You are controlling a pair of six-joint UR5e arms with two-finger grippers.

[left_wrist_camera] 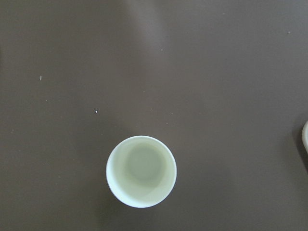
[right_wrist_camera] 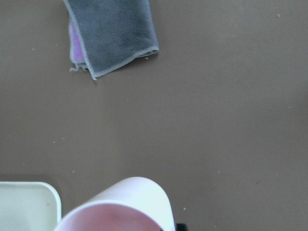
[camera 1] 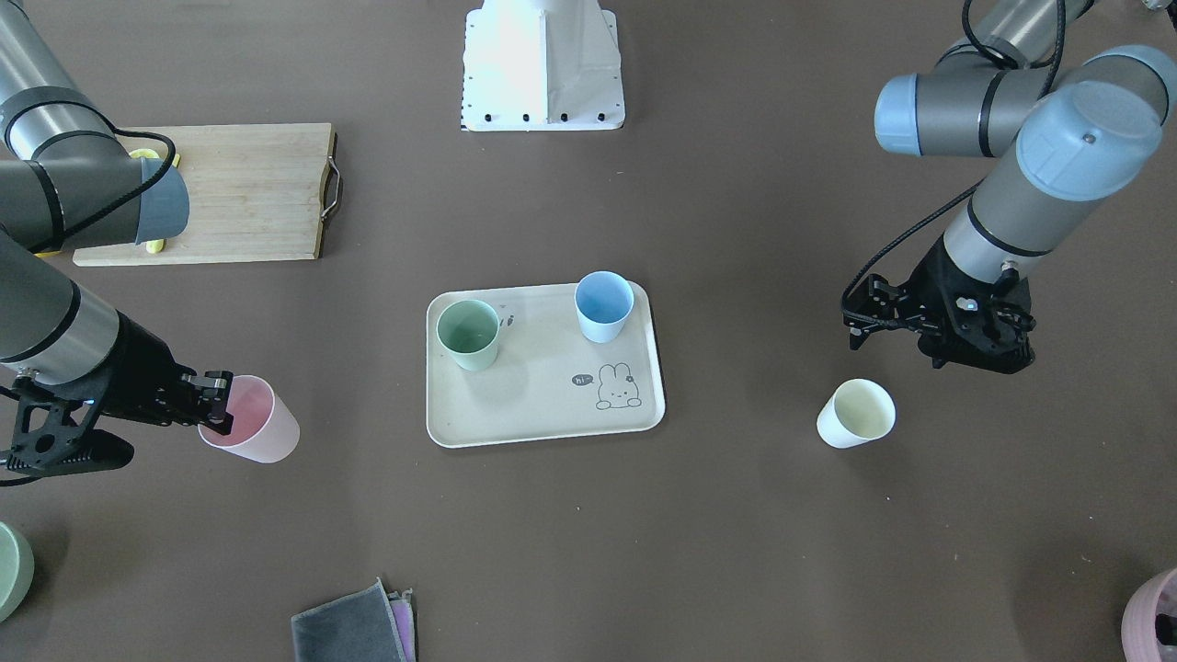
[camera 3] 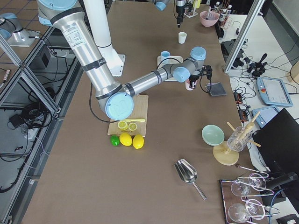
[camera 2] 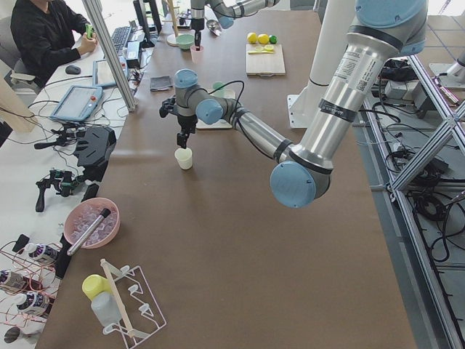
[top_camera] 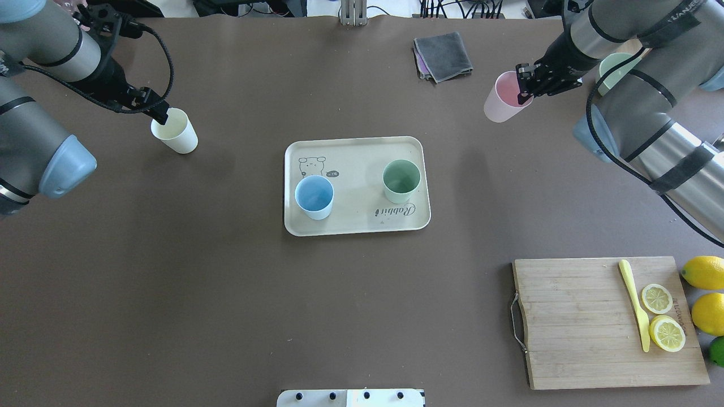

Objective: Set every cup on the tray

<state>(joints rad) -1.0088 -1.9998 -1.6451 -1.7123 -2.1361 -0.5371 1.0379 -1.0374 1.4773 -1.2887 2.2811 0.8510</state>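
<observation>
The beige tray (top_camera: 356,152) lies mid-table with the sage green cup (top_camera: 401,181) and the light blue cup (top_camera: 314,196) standing upright on it. My right gripper (top_camera: 523,85) is shut on the rim of the pink cup (top_camera: 503,100), holding it tilted above the table, right of the tray; the wrist view shows the cup (right_wrist_camera: 120,207) beside the tray's corner (right_wrist_camera: 24,202). The cream-white cup (top_camera: 175,131) stands on the table left of the tray. My left gripper (top_camera: 161,116) hovers at its far rim, open and empty; the cup sits low in the left wrist view (left_wrist_camera: 141,171).
A wooden cutting board (top_camera: 577,322) with a yellow knife (top_camera: 633,305), lemon slices and whole lemons stands near right. A folded grey cloth (top_camera: 444,55) lies at the far edge. A green bowl (camera 1: 9,570) and a mauve pot (camera 1: 1154,625) sit at far corners.
</observation>
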